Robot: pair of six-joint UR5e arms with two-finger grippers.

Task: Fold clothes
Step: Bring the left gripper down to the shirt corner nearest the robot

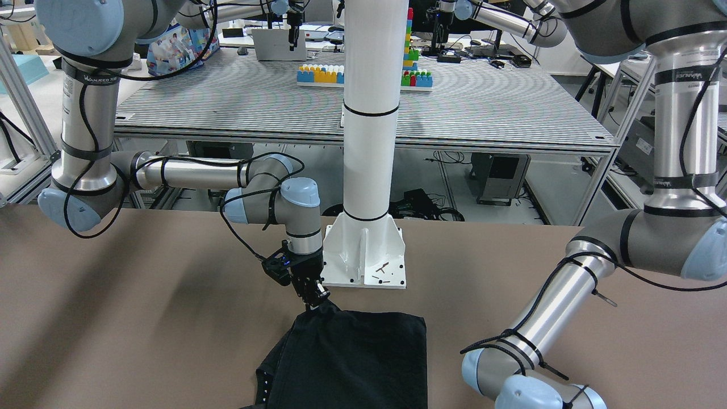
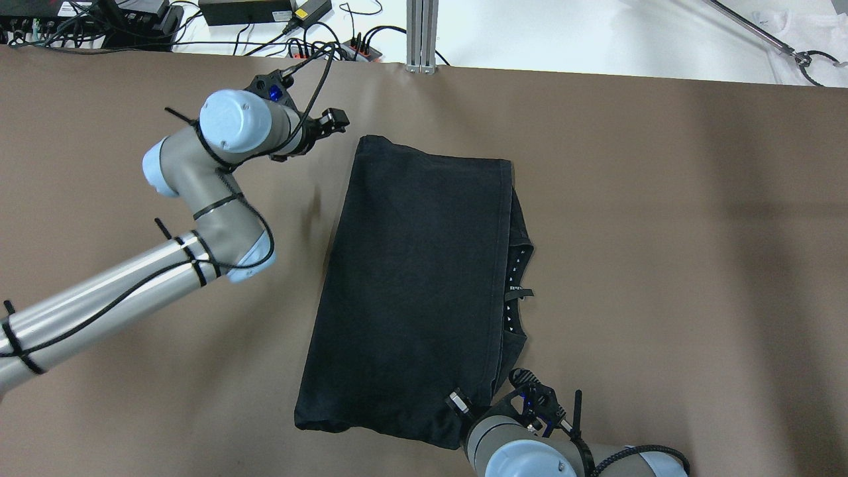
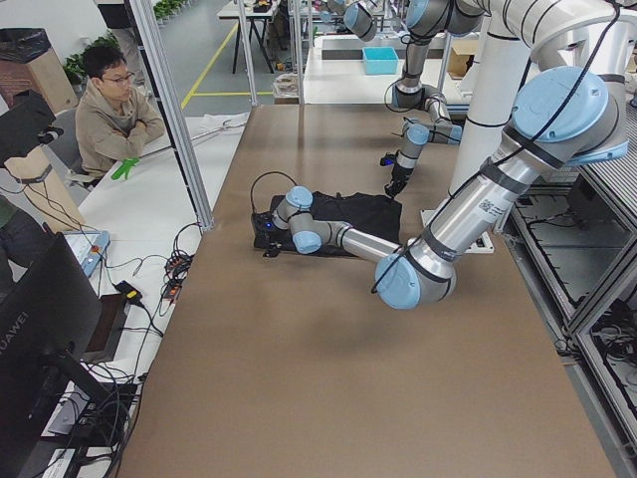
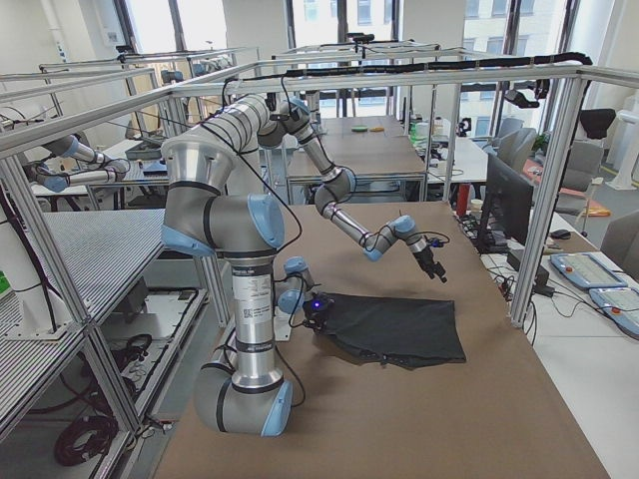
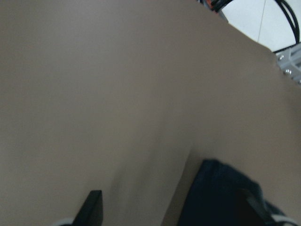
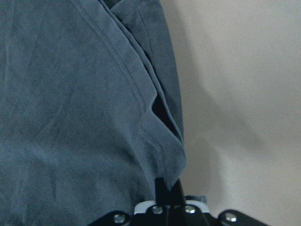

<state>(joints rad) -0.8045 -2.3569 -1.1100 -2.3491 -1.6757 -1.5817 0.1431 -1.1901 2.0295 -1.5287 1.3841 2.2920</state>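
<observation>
We see the black garment [image 2: 411,285] lying flat on the brown table [image 2: 662,232] (a second layer peeks out along its right edge). The left gripper [image 2: 333,122] hangs just off its far-left corner; the right gripper [image 2: 457,401] meets the near edge, apparently pinching it.

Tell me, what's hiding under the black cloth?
A lower layer of the same black cloth peeks out along one edge, resting on the brown table. Anything else beneath is covered.

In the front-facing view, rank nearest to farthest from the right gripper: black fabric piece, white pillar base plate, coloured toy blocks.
1. Black fabric piece, held by right gripper.
2. White pillar base plate, alongside.
3. Coloured toy blocks, back table.
</observation>
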